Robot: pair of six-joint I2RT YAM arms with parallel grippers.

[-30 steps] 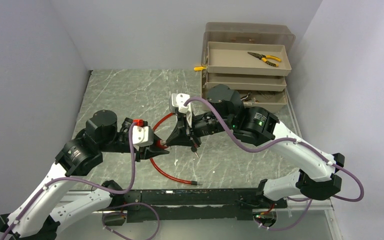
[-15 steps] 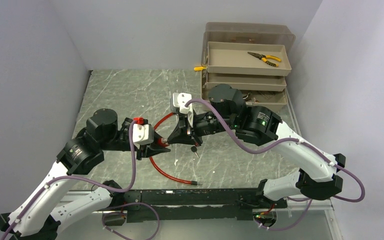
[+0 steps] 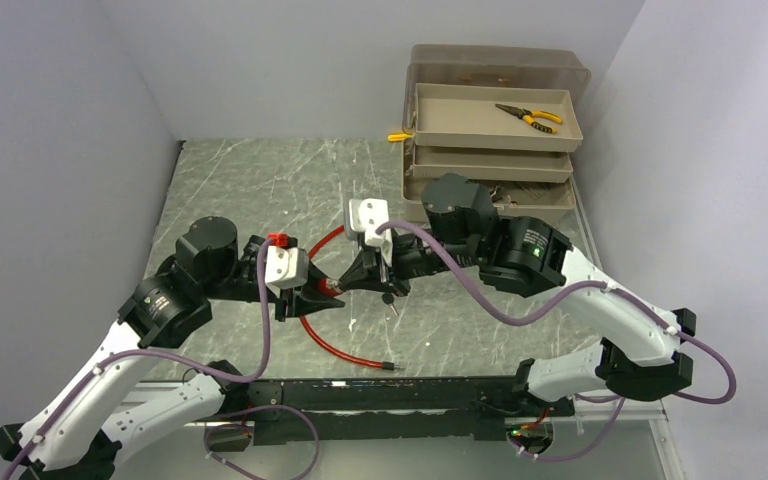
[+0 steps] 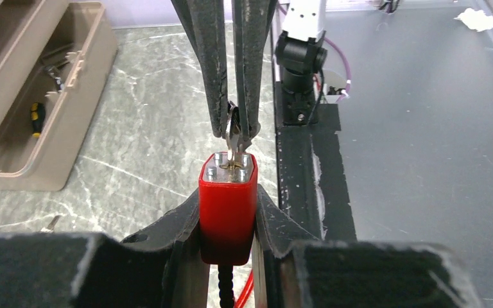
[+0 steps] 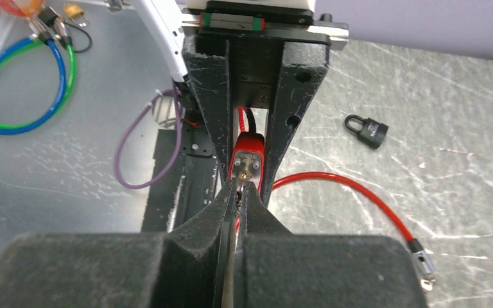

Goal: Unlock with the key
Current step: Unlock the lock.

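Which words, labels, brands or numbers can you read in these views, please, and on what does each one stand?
None can be read in any view.
Small black padlock: pale mark on its body, too small to read.
Red rectangular padlock, gripped by the left hand: silver keyhole face shows no legible marking.
Silver metal key, pinched by the right hand: blurred, nothing readable.

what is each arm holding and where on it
The left fingers clamp the red padlock by the sides of its body; the right fingers pinch the key by its head, blade in the keyhole.
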